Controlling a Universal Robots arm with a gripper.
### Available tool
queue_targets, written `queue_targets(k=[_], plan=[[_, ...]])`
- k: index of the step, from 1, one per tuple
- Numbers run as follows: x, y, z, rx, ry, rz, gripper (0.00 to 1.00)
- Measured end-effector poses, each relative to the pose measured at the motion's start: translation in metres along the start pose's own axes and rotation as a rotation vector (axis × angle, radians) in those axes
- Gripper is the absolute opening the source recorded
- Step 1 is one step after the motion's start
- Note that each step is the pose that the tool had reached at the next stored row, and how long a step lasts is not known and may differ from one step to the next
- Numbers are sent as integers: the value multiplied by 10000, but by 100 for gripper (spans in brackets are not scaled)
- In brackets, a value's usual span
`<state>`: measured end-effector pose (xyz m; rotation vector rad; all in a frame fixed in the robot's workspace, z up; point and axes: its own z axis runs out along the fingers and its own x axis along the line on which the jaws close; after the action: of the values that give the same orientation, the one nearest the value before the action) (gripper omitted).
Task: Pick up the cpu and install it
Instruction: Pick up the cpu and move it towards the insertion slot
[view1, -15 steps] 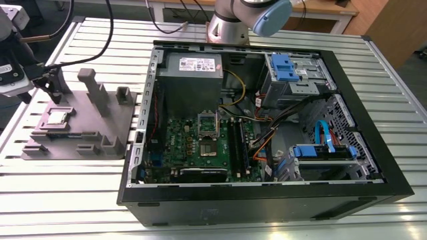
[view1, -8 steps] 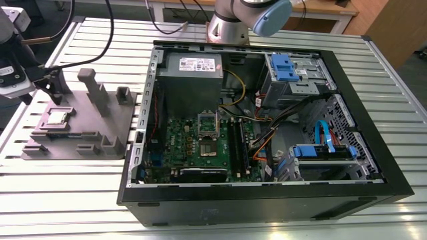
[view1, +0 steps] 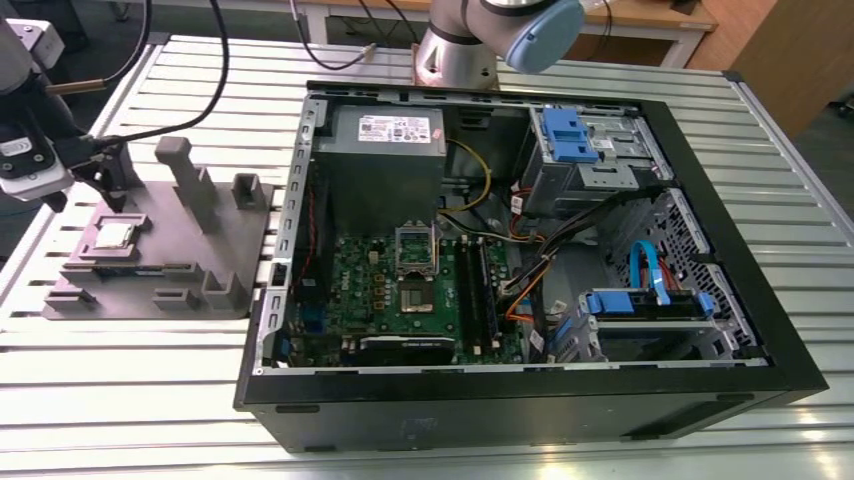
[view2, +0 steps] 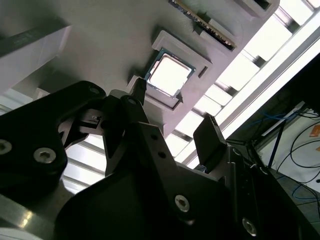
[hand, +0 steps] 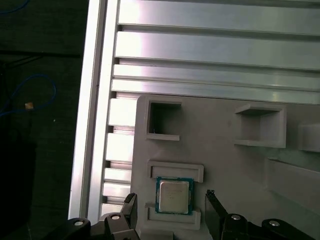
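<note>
Slatted aluminium table (view1: 134, 400), with grey plastic fixture (view1: 200, 250) at the exterior view's left and open computer case (view1: 534, 230) beside it. Lying flat in a shallow recess of that fixture, silver top up: cpu (hand: 174, 195). Poised just above in the second wrist view, gripper (view2: 175, 100) with fingers spread apart, one either side of the chip, holding nothing
</note>
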<state>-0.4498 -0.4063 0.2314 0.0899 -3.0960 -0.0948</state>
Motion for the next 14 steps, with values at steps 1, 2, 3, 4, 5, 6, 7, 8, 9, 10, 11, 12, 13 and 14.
queue_targets(k=[1,2,3,4,5,6,7,8,9,10,11,12,13,14], plan=[[0,-2,10,-1,-1,0,65],[-1,-4,21,0,-1,0,65],[-2,-8,34,0,-1,-1,65],[-2,-14,46,0,1,-1,65],[-1,-22,59,1,1,-1,65],[-2,-30,74,0,0,0,65],[-2,-36,87,0,-1,-1,65],[-3,-40,104,-1,-2,0,65],[-2,-41,118,0,-1,1,65],[-3,-43,130,1,0,-8,65],[-4,-44,143,0,0,-21,65],[-4,-45,154,1,1,-30,65],[-5,-46,165,1,2,-32,65],[-5,-46,176,1,2,-33,65]])
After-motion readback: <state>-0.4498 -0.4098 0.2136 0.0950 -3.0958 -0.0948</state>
